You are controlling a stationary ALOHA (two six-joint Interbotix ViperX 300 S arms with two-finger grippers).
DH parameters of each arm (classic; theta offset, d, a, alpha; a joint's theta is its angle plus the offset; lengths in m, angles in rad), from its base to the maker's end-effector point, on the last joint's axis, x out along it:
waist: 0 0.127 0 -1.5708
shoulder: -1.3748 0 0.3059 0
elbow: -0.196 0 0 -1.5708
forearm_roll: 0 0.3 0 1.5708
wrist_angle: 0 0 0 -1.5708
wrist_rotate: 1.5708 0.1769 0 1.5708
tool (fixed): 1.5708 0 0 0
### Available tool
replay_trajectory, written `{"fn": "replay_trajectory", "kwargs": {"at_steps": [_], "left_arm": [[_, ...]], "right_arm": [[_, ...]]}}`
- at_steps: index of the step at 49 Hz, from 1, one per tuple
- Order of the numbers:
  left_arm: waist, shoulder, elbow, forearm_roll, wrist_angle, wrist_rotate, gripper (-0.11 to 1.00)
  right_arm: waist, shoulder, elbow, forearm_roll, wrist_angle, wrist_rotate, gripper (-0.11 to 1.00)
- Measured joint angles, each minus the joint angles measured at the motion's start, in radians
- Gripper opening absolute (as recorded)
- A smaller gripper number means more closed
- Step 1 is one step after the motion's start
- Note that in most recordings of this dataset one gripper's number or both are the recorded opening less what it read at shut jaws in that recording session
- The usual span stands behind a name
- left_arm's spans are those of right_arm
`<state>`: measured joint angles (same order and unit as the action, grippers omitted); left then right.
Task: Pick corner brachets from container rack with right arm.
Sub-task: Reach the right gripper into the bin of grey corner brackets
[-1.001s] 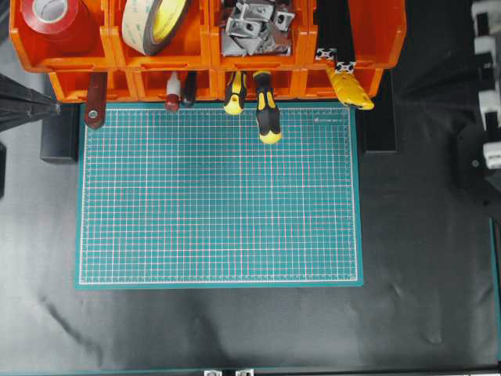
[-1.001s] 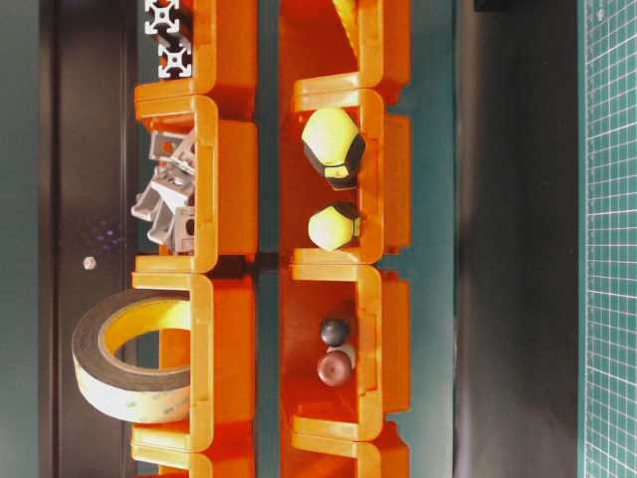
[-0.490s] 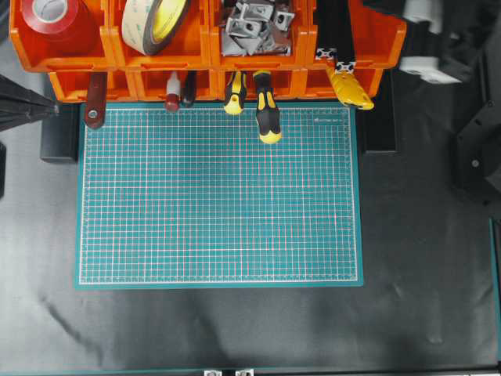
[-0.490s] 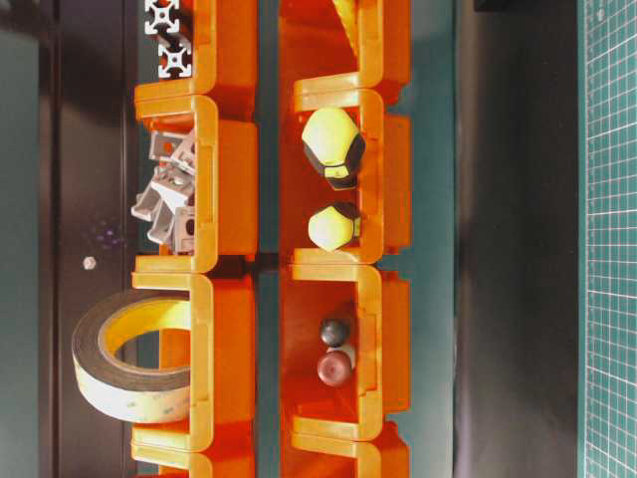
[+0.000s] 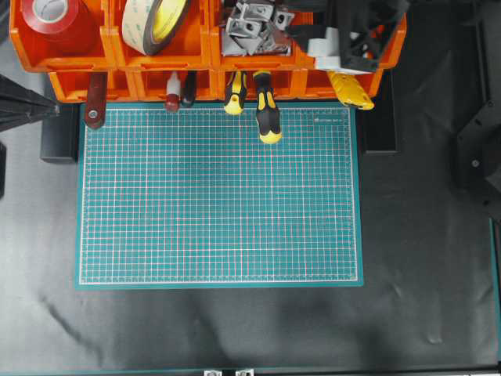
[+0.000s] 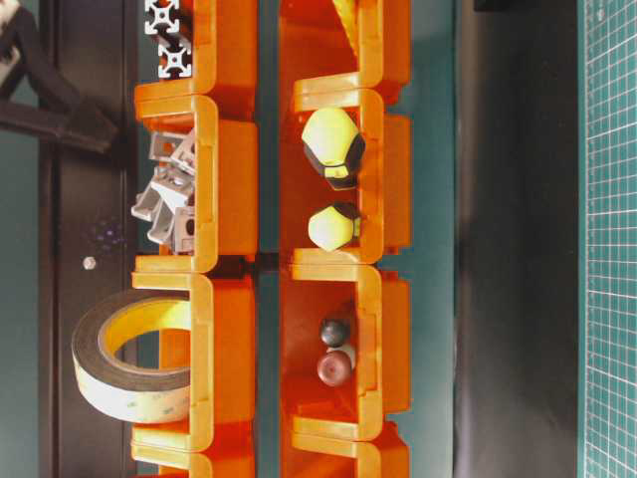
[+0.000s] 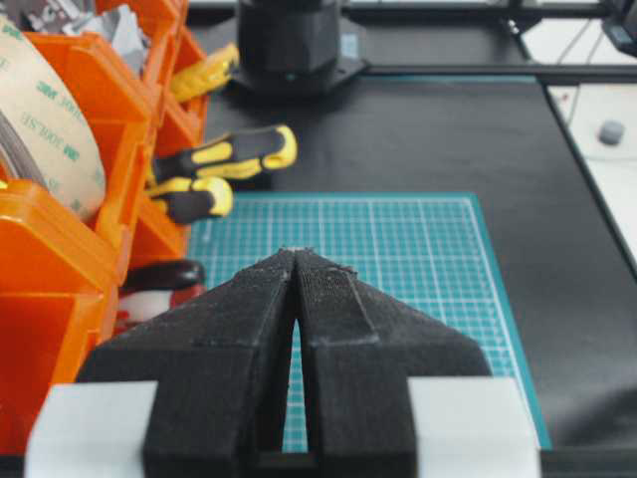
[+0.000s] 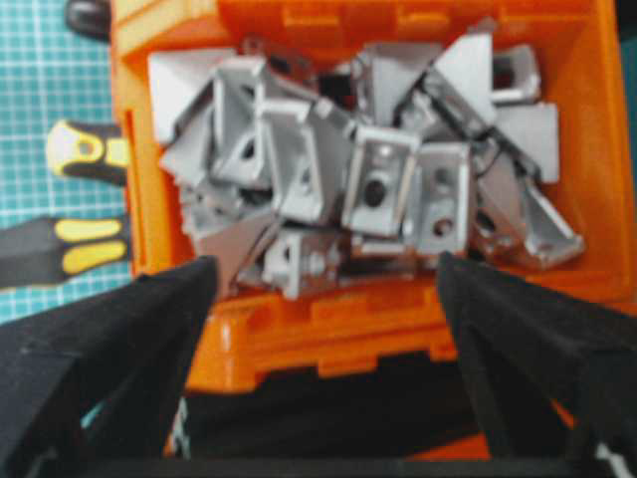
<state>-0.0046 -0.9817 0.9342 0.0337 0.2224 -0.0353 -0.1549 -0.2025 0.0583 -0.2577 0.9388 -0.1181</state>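
Several grey corner brachets [image 5: 249,27] [image 6: 167,199] [image 8: 368,179] lie heaped in an upper bin of the orange container rack [image 5: 164,61] [image 6: 234,179] [image 8: 348,319]. The right arm [image 5: 356,35] [image 6: 55,105] reaches over the rack from the right. Its gripper [image 5: 301,17] [image 8: 323,261] is open, with the fingers spread wide at the bin's near wall just short of the heap, and nothing is between them. The left gripper [image 7: 297,251] [image 5: 56,108] is shut and empty. It hangs at the mat's far left, beside the rack.
A green cutting mat [image 5: 219,196] lies in front of the rack. Yellow-black screwdrivers [image 5: 266,117] and a yellow cutter [image 5: 351,90] stick out of the lower bins. Red tape [image 5: 59,19] and a large tape roll [image 5: 156,19] [image 6: 129,358] fill the upper left bins.
The right arm has swung in from the right edge to above the bracket bin, and its gripper has opened. The left arm has not moved.
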Motion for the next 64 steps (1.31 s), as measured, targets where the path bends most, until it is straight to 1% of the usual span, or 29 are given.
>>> {"fn": "replay_trajectory", "kwargs": {"at_steps": [13, 25, 35, 40, 44, 47, 49, 51, 53, 55, 64], "left_arm": [[0.000, 0.000, 0.000, 0.000, -0.002, 0.000, 0.00], [0.000, -0.006, 0.000, 0.000, 0.000, 0.000, 0.00], [0.000, -0.011, 0.000, -0.002, -0.002, 0.002, 0.00], [0.000, -0.011, -0.002, 0.000, 0.000, 0.000, 0.00], [0.000, -0.011, 0.000, 0.000, -0.002, 0.000, 0.00], [0.000, -0.011, -0.002, 0.000, 0.000, 0.000, 0.00], [0.000, -0.011, 0.000, 0.000, 0.000, 0.000, 0.00], [0.000, -0.011, 0.000, 0.000, 0.000, 0.002, 0.00], [0.000, -0.012, -0.002, 0.000, 0.000, 0.002, 0.00], [0.002, -0.011, -0.002, 0.000, 0.000, 0.000, 0.00], [0.003, -0.012, 0.000, 0.000, 0.000, 0.002, 0.00]], "right_arm": [[-0.028, 0.055, -0.028, 0.000, -0.057, 0.003, 0.83], [-0.067, 0.084, -0.034, 0.000, -0.075, 0.003, 0.83], [-0.072, 0.106, -0.032, 0.000, -0.091, 0.005, 0.82], [-0.072, 0.118, -0.034, 0.002, -0.092, 0.005, 0.80], [-0.072, 0.118, -0.034, 0.003, -0.092, 0.014, 0.75], [-0.071, 0.118, -0.034, 0.005, -0.092, 0.035, 0.67], [-0.069, 0.118, -0.032, 0.005, -0.091, 0.051, 0.59], [-0.067, 0.118, -0.031, 0.006, -0.091, 0.078, 0.49], [-0.067, 0.118, -0.029, 0.006, -0.091, 0.089, 0.38], [-0.066, 0.117, -0.026, 0.006, -0.091, 0.110, 0.32], [-0.064, 0.106, -0.012, 0.006, -0.092, 0.130, 0.32]]}}
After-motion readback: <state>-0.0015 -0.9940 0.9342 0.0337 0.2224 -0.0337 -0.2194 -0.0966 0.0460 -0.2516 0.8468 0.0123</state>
